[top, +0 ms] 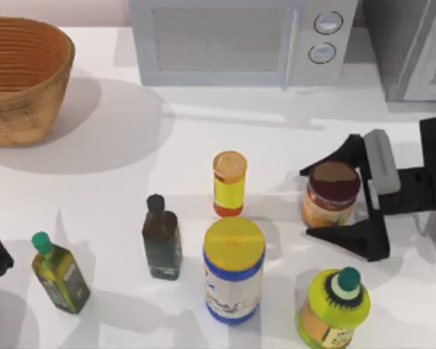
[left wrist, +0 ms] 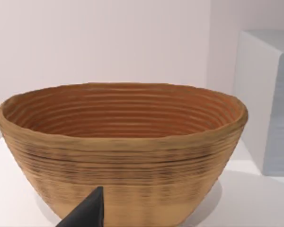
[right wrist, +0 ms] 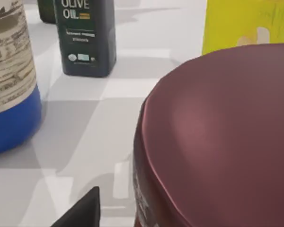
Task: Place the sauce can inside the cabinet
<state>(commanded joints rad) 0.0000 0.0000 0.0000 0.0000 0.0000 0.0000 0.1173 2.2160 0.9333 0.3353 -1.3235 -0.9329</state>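
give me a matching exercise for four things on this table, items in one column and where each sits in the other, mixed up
Things:
1. sauce can
2. woven basket
3. microwave
4. yellow-lidded blue-and-white can

Places or states:
A. at the far edge of the table, in the middle
B. between the open fingers of the right gripper
C. far left corner of the table
D. near edge, just in front of the slim yellow bottle

Pairs: 1-B, 2-C, 3-A, 4-D
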